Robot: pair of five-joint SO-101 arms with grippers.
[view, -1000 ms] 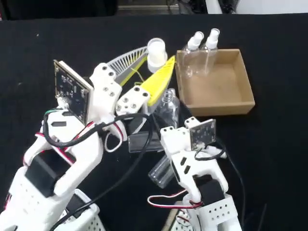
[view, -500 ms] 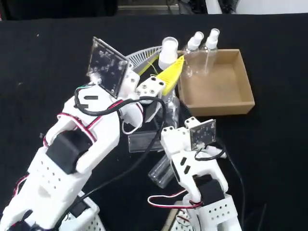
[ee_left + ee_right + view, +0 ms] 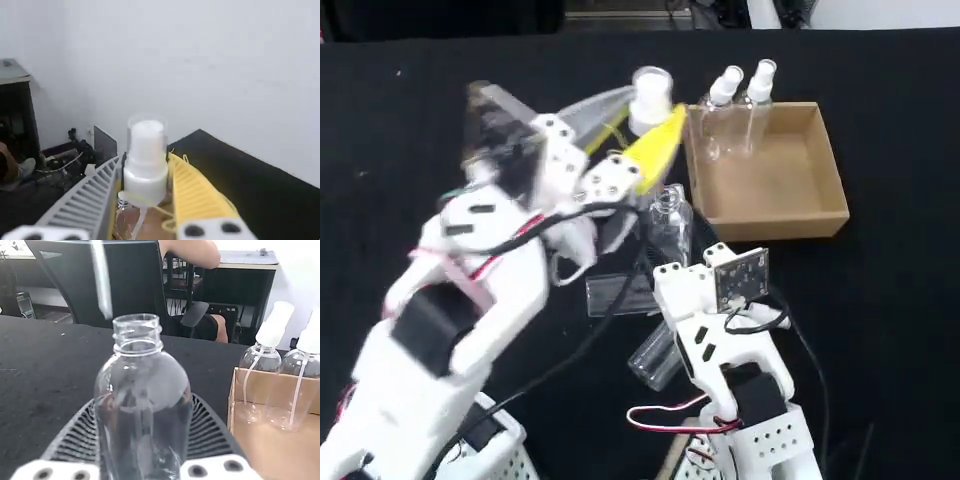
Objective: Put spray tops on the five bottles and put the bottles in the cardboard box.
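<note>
My left gripper (image 3: 642, 115) (image 3: 145, 175) is shut on a white spray top (image 3: 650, 97) (image 3: 145, 160), held in the air just beyond an open clear bottle (image 3: 669, 222) (image 3: 142, 400). The top's thin tube (image 3: 101, 277) hangs above and slightly to one side of the bottle's neck. My right gripper (image 3: 142, 450) is shut on that bottle, keeping it upright above the black table. Two capped bottles (image 3: 738, 110) (image 3: 280, 375) stand in the far corner of the cardboard box (image 3: 790, 215) (image 3: 250, 425). Another clear bottle (image 3: 655, 355) lies on the table beside the right arm.
Another clear bottle lies on the table between the two arms. A white part of my own arm sits at the near left edge. The black table (image 3: 890, 300) is bare to the right of the box and on the far left.
My left arm has moved slightly, carrying the spray top a little farther back over the bottle. The right arm and its bottle have stayed still.
</note>
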